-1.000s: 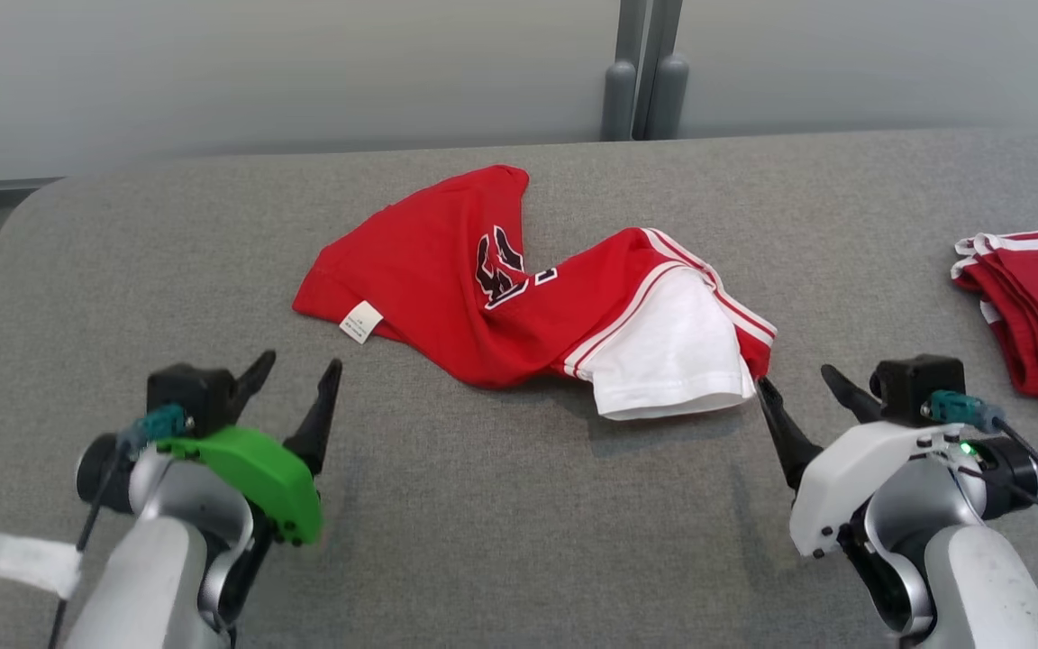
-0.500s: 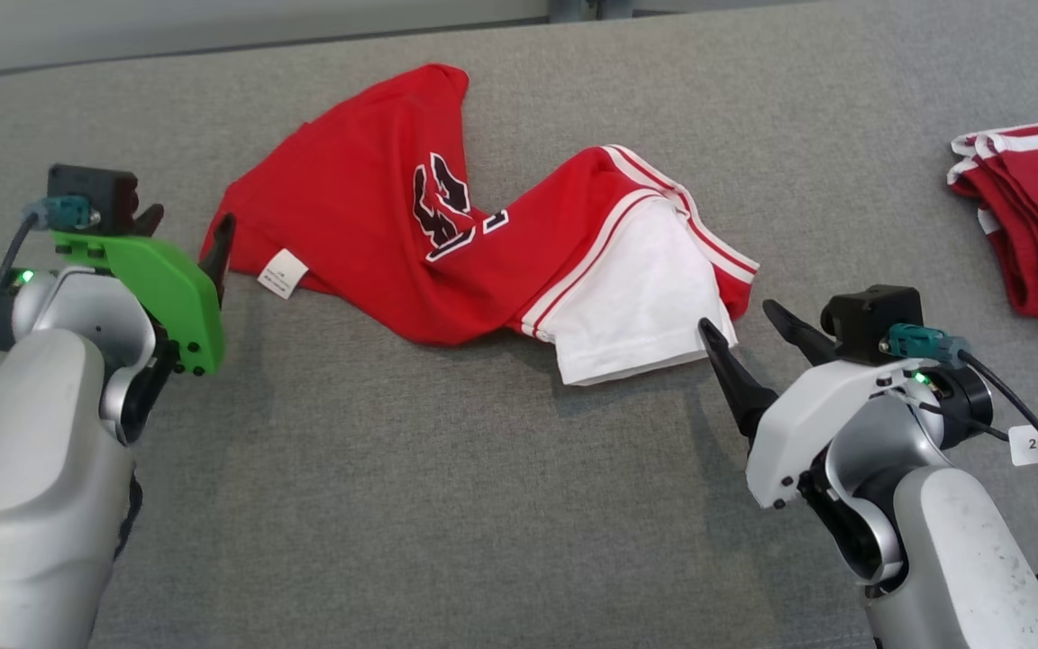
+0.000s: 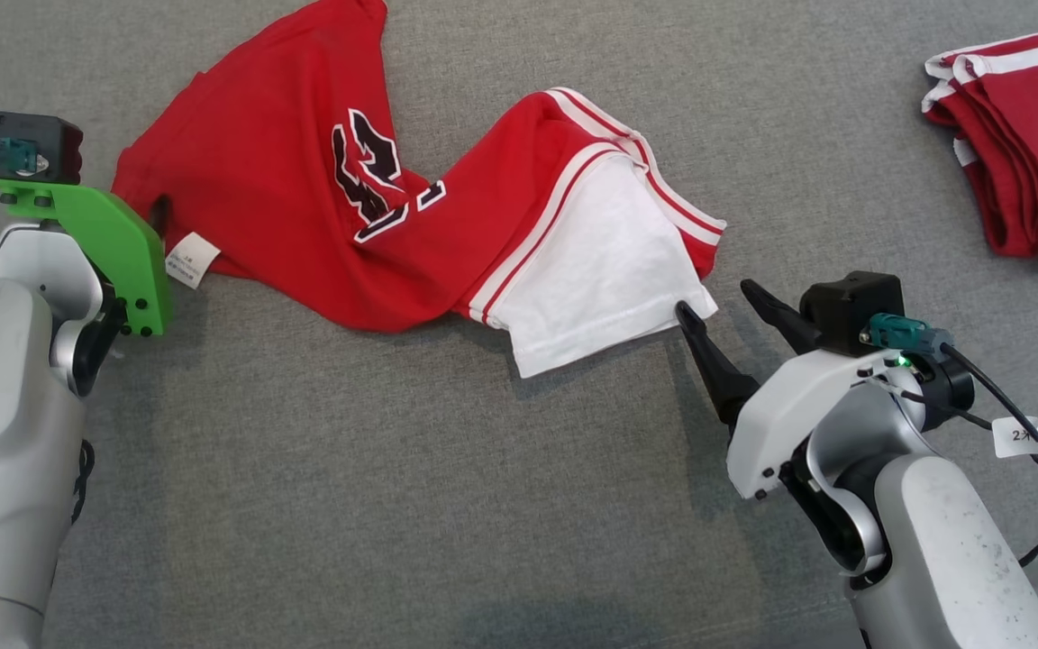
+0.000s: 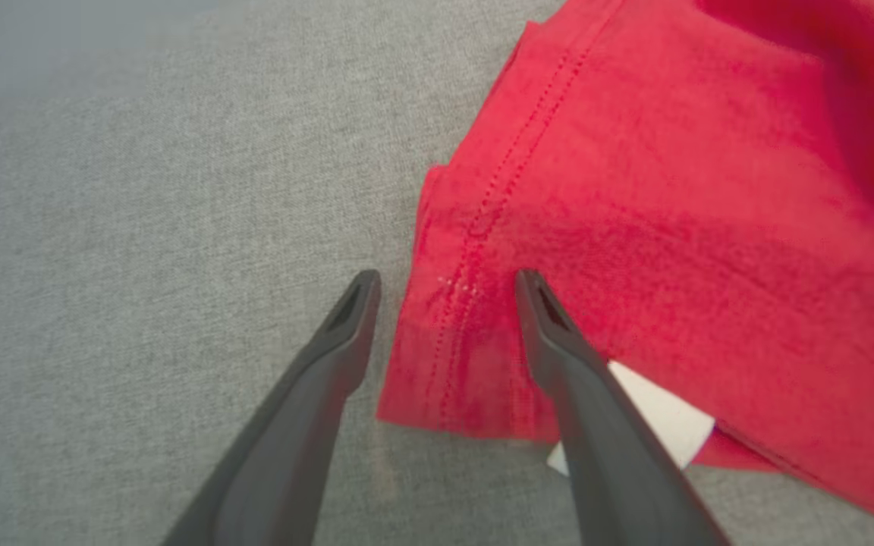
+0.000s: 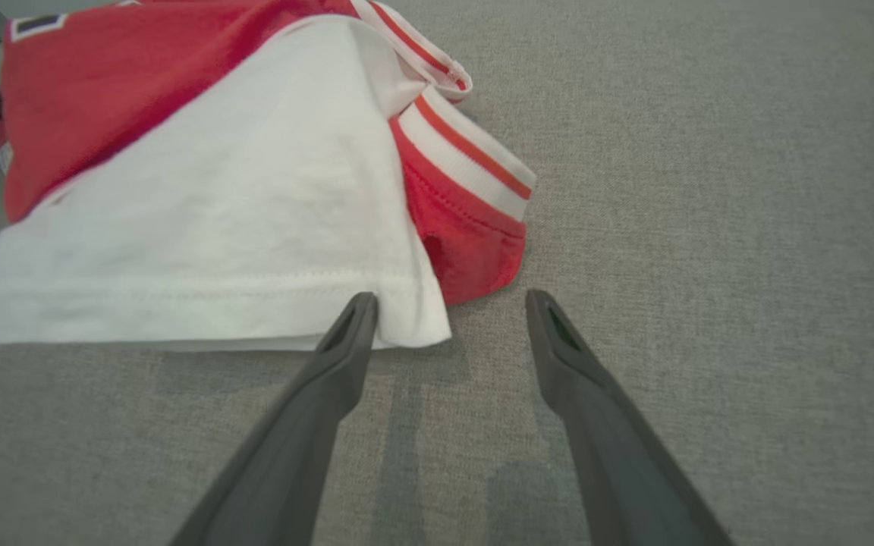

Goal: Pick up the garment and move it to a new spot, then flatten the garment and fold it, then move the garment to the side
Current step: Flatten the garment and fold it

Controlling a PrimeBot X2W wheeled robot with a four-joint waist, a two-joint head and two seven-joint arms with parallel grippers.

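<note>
Task at its start: garment (image 3: pixel 303 207) lies crumpled on the worktop (image 3: pixel 393 505), toward its far side, not yet lifted; left gripper (image 4: pixel 448 280), jaws apart, straddles the red hem corner, right gripper (image 5: pixel 450 298), jaws apart, sits at the white corner; grasp, move, flattening, folding, set-aside all remain.

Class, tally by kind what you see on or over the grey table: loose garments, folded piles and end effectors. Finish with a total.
Crumpled garment: 1
Folded garment pile: 1
End effectors: 2 (left end effector, right end effector)
Total: 4
</note>
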